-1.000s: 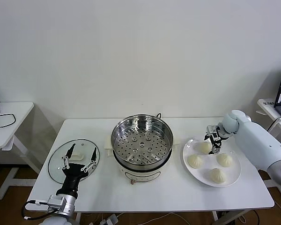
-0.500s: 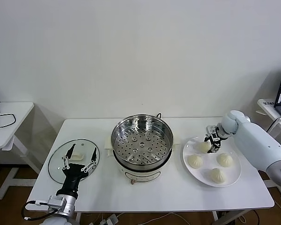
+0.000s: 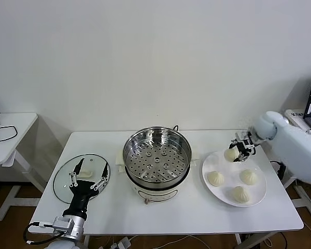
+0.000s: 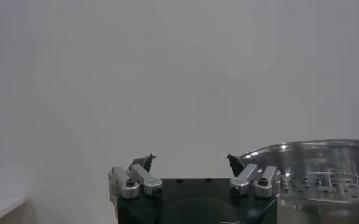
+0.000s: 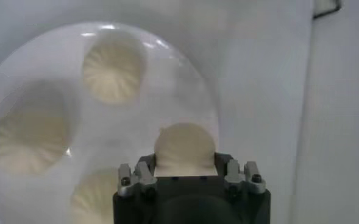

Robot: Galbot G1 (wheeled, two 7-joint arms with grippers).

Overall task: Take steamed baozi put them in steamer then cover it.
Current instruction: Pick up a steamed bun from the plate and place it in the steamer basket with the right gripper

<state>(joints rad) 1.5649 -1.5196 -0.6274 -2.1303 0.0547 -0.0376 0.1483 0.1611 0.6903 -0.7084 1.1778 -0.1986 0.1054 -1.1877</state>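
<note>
Evidently one cream-white pleated steamed bun (image 3: 231, 154) was clamped in the right claw (image 3: 237, 152) above the flat white plate (image 3: 260, 193), presumably for carrying to the shiny round steel steamer (image 3: 157, 155) mid-bench. Over the glass lid (image 3: 62, 179), the left claw (image 3: 87, 177) was spread, idle.

Head cam is looking fwd and down from above the near edge, taking in the whole table (image 3: 197, 212). Left wrist cam is sitting low, facing level twd the wall, catching the steamer (image 4: 316, 173) rim. Right wrist cam is looking straight down, close over the plate (image 5: 185, 79); head cam is sharing both.
</note>
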